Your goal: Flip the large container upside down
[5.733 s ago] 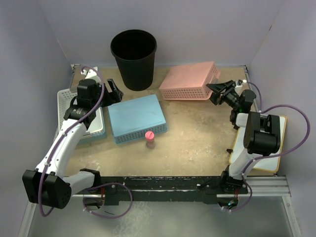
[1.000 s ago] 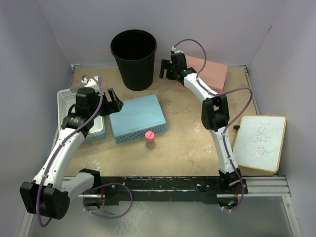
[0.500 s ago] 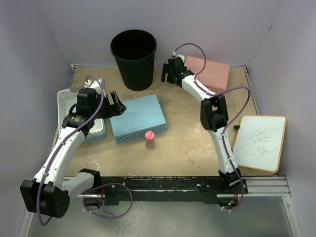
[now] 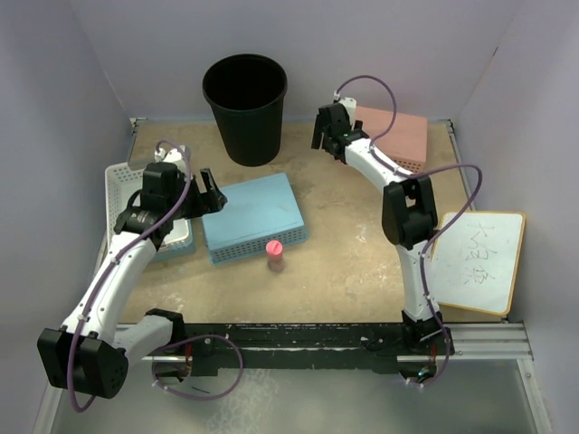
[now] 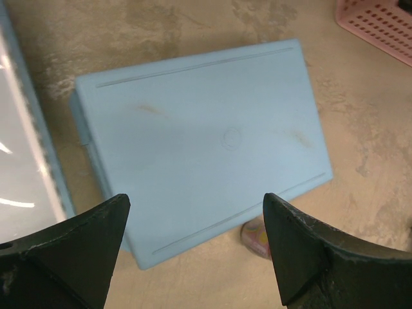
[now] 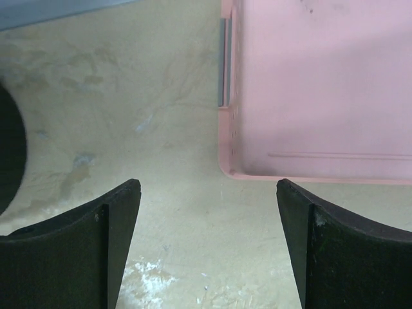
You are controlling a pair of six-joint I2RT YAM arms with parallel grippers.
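Observation:
The large container (image 4: 244, 108), a tall black tapered bin, stands upright with its mouth up at the back of the table. Only its dark edge (image 6: 8, 154) shows at the left of the right wrist view. My right gripper (image 4: 320, 132) (image 6: 207, 193) hangs open over bare table between the bin and the pink basket (image 4: 393, 136), holding nothing. The left gripper (image 4: 210, 192) (image 5: 196, 206) is open above the near-left part of the overturned blue basket (image 5: 199, 141), well short of the bin.
The blue basket (image 4: 251, 215) lies mid-table with a pink-capped bottle (image 4: 274, 255) just in front of it. A white basket (image 4: 118, 185) sits at the left edge. A whiteboard (image 4: 477, 262) lies at the right. Walls close in behind the bin.
The right gripper has shifted a little to the right, away from the bin, and the pink basket sits slightly further right. The left arm has barely moved. Both grippers stay open.

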